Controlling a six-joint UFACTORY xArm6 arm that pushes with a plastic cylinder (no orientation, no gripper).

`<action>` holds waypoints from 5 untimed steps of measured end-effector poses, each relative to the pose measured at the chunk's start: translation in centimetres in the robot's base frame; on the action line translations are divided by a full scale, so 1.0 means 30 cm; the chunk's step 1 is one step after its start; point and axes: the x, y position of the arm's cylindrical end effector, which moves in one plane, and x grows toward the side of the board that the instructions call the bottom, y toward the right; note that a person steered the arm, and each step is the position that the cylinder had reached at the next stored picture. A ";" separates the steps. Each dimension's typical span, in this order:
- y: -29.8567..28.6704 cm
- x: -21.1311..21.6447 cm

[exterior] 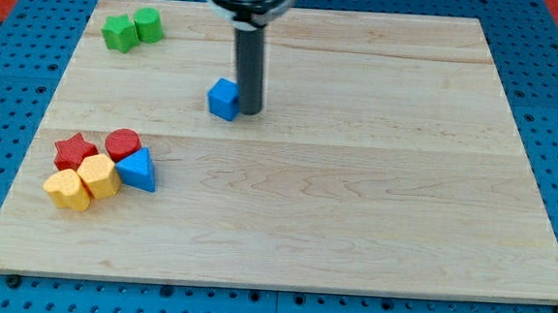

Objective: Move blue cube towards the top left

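Note:
The blue cube [223, 99] lies on the wooden board [354, 200], left of its middle and towards the view's top. My tip [249, 111] stands right against the cube's right side, touching it or nearly so. The dark rod rises straight up from the tip to the arm's body at the view's top edge.
Two green blocks [132, 28] sit together near the board's top left corner. At the lower left lies a cluster: a red star [75, 150], a red cylinder [122, 144], a blue triangular block [138, 170] and two yellow blocks [83, 182]. Blue pegboard surrounds the board.

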 end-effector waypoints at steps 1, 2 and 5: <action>-0.108 -0.004; -0.196 -0.005; -0.329 -0.023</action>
